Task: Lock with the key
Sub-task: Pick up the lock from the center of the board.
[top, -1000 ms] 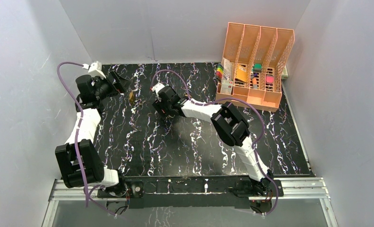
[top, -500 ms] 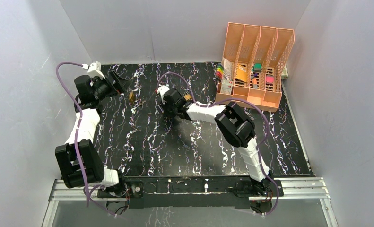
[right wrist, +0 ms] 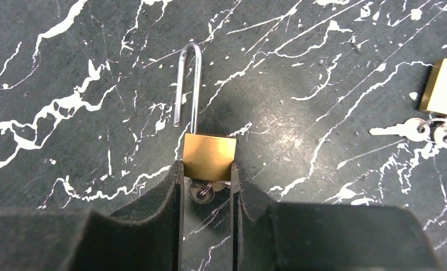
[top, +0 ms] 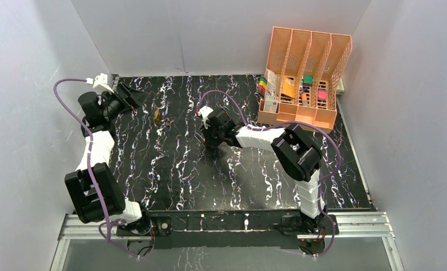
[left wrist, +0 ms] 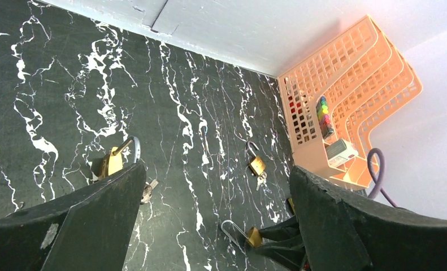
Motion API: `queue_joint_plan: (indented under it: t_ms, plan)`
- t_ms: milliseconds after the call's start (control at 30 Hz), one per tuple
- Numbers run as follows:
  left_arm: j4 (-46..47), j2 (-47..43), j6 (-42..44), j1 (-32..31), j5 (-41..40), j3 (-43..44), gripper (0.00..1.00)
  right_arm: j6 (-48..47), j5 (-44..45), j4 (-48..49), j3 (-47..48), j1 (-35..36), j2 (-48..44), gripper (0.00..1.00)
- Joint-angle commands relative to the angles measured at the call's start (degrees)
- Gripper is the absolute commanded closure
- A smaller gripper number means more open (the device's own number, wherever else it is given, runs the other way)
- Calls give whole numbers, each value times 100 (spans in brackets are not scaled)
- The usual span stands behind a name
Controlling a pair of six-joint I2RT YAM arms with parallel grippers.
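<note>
Right gripper (right wrist: 207,167) clamped on the near end of a brass padlock (right wrist: 209,153), one finger on each side of the body; padlock lies flat on the black marble table (right wrist: 322,214), near the middle of it in the top view; shackle (right wrist: 188,84) points away from the fingers and is open, one leg seated in the body, the other leg's end free beside it; a key (right wrist: 202,192) shows in the gap between the fingers, just behind the body; cannot tell whether it sits in the keyhole.

Second padlock (right wrist: 444,87) at the right edge of the right wrist view, well clear of the fingers; its keys (right wrist: 416,130) lie touching it, on the near side.

Left gripper (left wrist: 218,172) released, jaws spread wide, holding nothing; it hangs above the far left part of the table; third padlock (left wrist: 113,162) lies on the table near it, shackle also open, a key at its base.

Orange file organiser (top: 303,79) stands at the far right corner, apart from both arms.
</note>
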Motion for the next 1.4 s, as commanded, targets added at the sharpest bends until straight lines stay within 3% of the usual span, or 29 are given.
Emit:
queue_joint_plan:
  t_ms: [0,333,667,767,867,967,1067,1233,1367]
  plan:
    - [443,52,-368,191,312,-90,2,-63,-306,401,-80,-39,-581,100]
    - [522,67,-391,235,313,-124,2,-29,-387,519,-488,-44,-1109,100]
    - [748,98,-401,234,483,-242,2,19,-1241,544,-884,-47,-2156,100]
    - [1234,292,-598,235,837,-404,2,191,-1535,363,-873,-63,-2424,100]
    - [2308,606,-986,155,1678,-701,2,432,-1748,-213,-579,-83,-2492,100]
    - [2909,941,-1233,-49,2348,-720,16,611,-1989,-648,-325,-96,-2571,100]
    - [3160,1238,-1418,-274,2776,-685,23,705,-2231,-775,-379,-193,-2658,100]
    - [4586,984,-2780,-657,3453,-474,31,772,-2881,179,-1286,-301,-3138,100]
    - [4552,-25,-2509,-925,3448,-786,30,1650,-3558,828,-1677,-329,-3741,100]
